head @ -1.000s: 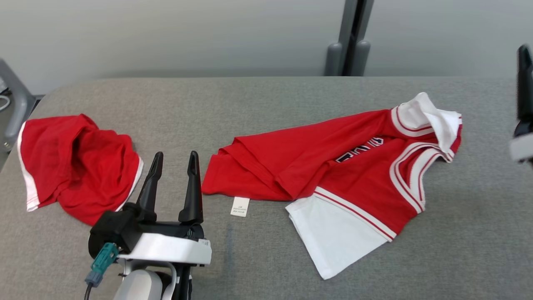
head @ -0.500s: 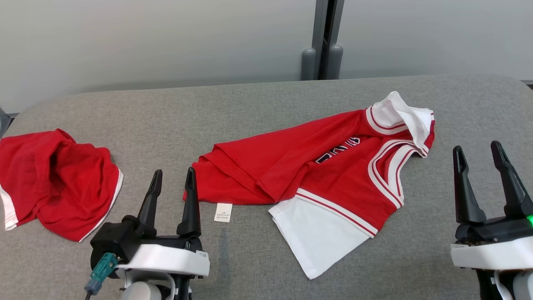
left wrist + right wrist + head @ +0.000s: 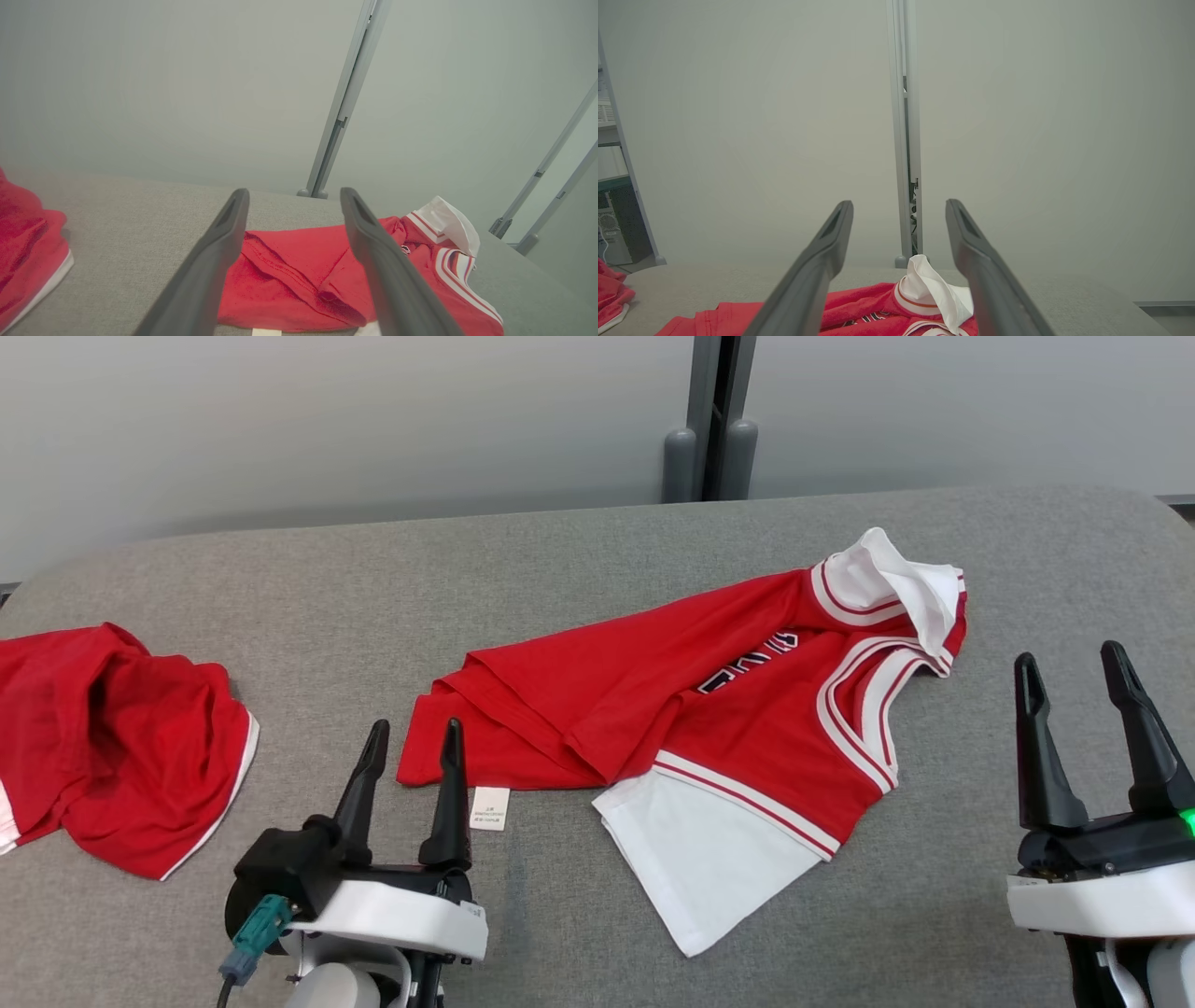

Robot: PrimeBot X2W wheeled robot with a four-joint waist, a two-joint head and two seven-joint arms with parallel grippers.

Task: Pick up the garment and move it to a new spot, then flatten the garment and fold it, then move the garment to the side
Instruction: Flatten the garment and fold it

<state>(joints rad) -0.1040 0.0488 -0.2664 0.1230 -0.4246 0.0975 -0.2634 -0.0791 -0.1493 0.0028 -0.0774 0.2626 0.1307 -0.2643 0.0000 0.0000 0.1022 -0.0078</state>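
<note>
edging rightward, the left gripper (image 3: 415, 724) is nearing the hem of the red basketball jersey (image 3: 691, 700), jaws spread and empty; the right gripper (image 3: 1068, 653) is hovering, jaws apart.

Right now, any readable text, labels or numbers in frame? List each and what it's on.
Nothing can be read in full.
Dark chest lettering on the red and white jersey: partly folded under, letters cannot be made out.
White care tag at the jersey's hem, lying on the grey surface: printed lines, too small to read.
</note>
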